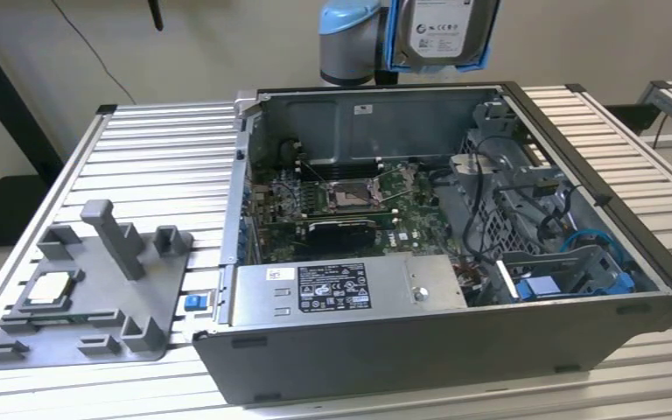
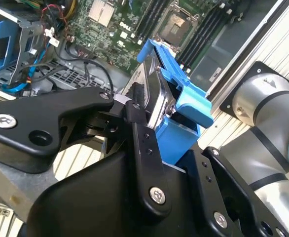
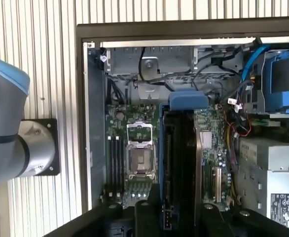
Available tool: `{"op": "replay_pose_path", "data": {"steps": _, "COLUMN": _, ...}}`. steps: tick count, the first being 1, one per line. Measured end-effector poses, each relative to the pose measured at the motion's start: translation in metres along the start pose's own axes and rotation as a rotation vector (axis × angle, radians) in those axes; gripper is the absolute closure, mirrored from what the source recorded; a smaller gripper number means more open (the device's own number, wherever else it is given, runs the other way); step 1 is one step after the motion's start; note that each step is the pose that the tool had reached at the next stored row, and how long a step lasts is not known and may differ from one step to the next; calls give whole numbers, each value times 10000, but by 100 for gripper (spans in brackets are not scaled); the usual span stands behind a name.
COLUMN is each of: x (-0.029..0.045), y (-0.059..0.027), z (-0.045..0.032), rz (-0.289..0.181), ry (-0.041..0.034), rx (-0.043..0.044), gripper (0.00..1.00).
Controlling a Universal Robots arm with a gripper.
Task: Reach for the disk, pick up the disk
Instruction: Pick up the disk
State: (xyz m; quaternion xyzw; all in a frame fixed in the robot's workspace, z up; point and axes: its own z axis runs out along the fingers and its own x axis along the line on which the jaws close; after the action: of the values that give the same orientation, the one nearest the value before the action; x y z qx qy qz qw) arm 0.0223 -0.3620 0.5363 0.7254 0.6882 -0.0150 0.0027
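Observation:
The disk (image 1: 441, 31), a silver drive with a white label in a bright blue bracket, hangs high above the back edge of the open computer case (image 1: 453, 350) in the exterior view. In the second wrist view my gripper (image 2: 152, 123) is shut on the disk (image 2: 157, 89), its black fingers (image 2: 137, 128) clamped against the flat sides, with the blue bracket (image 2: 191, 98) sticking out past them. In the first wrist view the disk (image 3: 180, 158) shows edge-on over the motherboard, and my gripper (image 3: 179, 217) holds its lower end.
Below lie the motherboard (image 1: 348, 197), a grey power supply box with a sticker (image 1: 336, 289) and a blue drive cage (image 1: 546, 284) with cables. A grey fixture (image 1: 91, 289) holding a small silver chip (image 1: 50, 287) stands at the exterior view's left on the slatted table (image 1: 161, 149).

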Motion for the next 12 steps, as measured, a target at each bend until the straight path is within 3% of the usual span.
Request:
{"op": "replay_pose_path", "data": {"steps": 4, "x": 3, "y": 60, "z": -1, "rz": 0, "ry": 1, "rx": -1, "gripper": 100}}
{"op": "replay_pose_path", "data": {"steps": 12, "x": 14, "y": 262, "z": -5, "rz": -1, "ry": 1, "rx": 0, "gripper": 100}}
